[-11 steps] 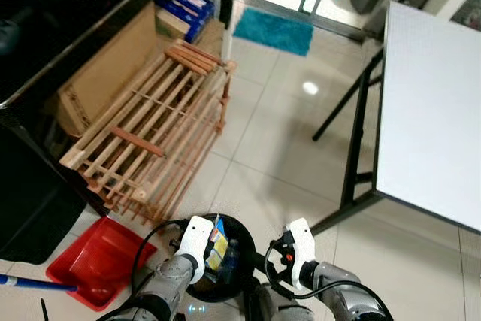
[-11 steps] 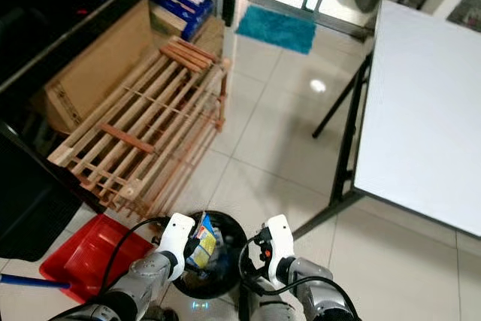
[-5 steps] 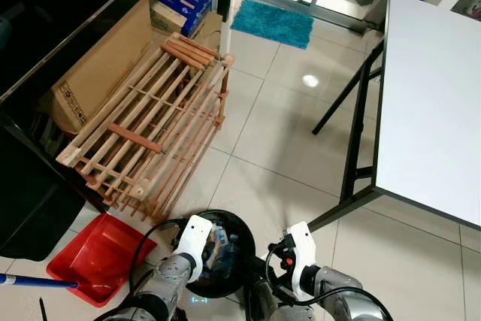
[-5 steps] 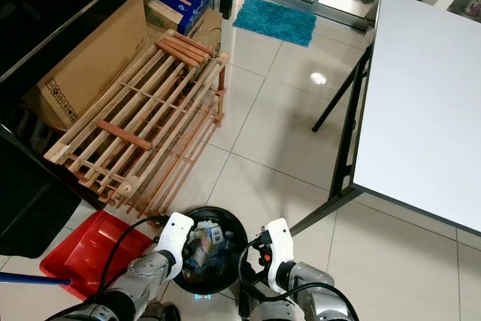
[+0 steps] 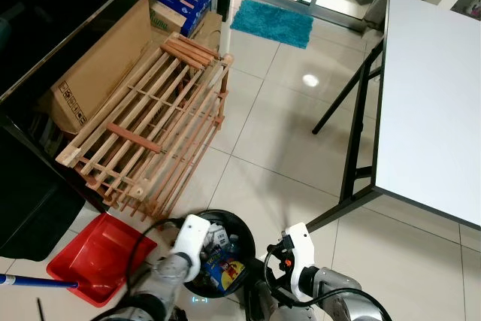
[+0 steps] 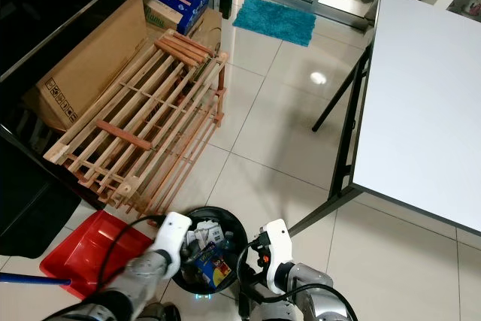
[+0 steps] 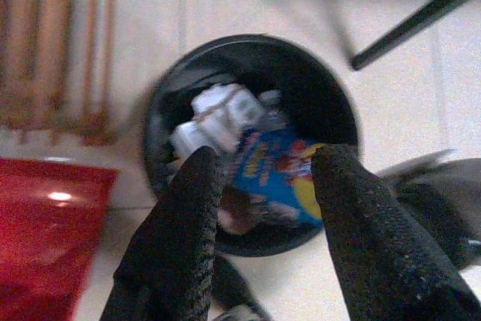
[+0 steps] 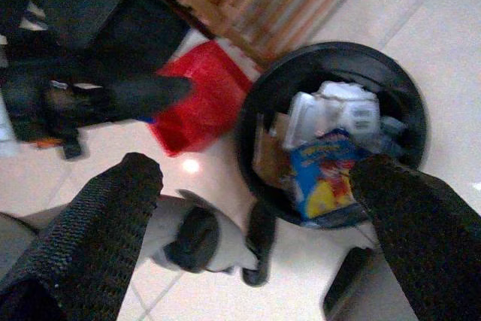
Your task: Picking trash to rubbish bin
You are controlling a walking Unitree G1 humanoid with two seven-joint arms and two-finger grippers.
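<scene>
Hovering your left gripper (image 7: 263,178), fingers spread and empty, over the bin (image 7: 331,110), you could tip it by dropping lower.

A black rubbish bin (image 5: 242,240) holds a blue-and-yellow snack packet (image 7: 279,173) and white crumpled trash (image 7: 216,116); beside it lies a red dustpan (image 5: 96,258), farther off a teal mat (image 5: 273,23).
</scene>
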